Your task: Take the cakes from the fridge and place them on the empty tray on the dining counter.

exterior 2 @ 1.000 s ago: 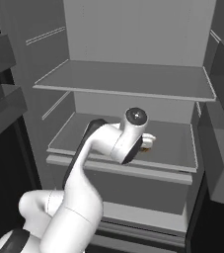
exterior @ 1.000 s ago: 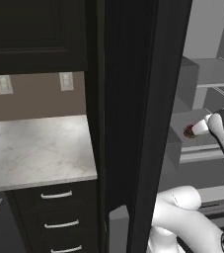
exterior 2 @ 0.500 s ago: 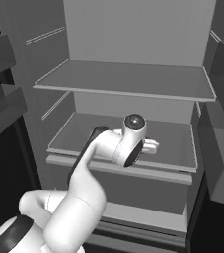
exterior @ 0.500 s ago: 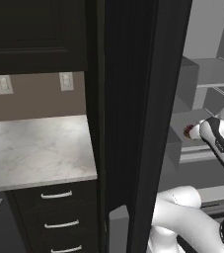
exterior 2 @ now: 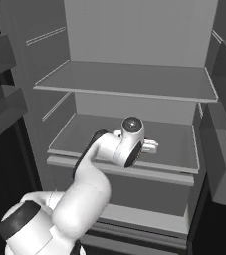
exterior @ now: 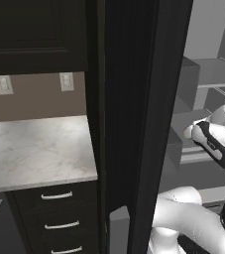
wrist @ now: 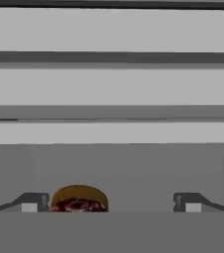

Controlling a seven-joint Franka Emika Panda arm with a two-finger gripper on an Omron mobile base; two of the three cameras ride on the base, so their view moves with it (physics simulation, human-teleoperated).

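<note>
Reaching: white arm with dark joints stretches into the fridge (exterior 2: 134, 40), its hand over the lower shelf (exterior 2: 179, 144).
Pincer: gripper (wrist: 111, 201) released, jaws spread wide; the two grey finger tips (wrist: 32, 202) stand far apart at the bottom of the hand view, clamping nothing.
Cake: one cake (wrist: 79, 199) with a tan rounded body and a dark red patch sits between the tips, close to the left one; its lower part is hidden behind a plain grey band at the bottom of the hand view.
Hand view alone: cake and finger tips, plus pale grey horizontal bands of shelf edges and back wall ahead.
Right base view alone: whole open interior, smooth pale grey, with an upper shelf (exterior 2: 129, 79) and the lower shelf; the wrist and hand cover the spot where the cake would lie.
Left base view alone: black fridge door edge (exterior: 134, 124) standing tall mid-picture, a white-grey marbled wall counter (exterior: 34, 149) with black drawers (exterior: 54, 218) bearing slim grey pulls, dark upper cabinets (exterior: 34, 34), pale outlets (exterior: 67, 82) on a brown wall.
Hidden: in the left base view the door blocks most of the interior; the arm's forearm (exterior: 215, 144) shows beyond it, cut by the right edge.
Unclear: whether the left tip touches the cake cannot be told.
</note>
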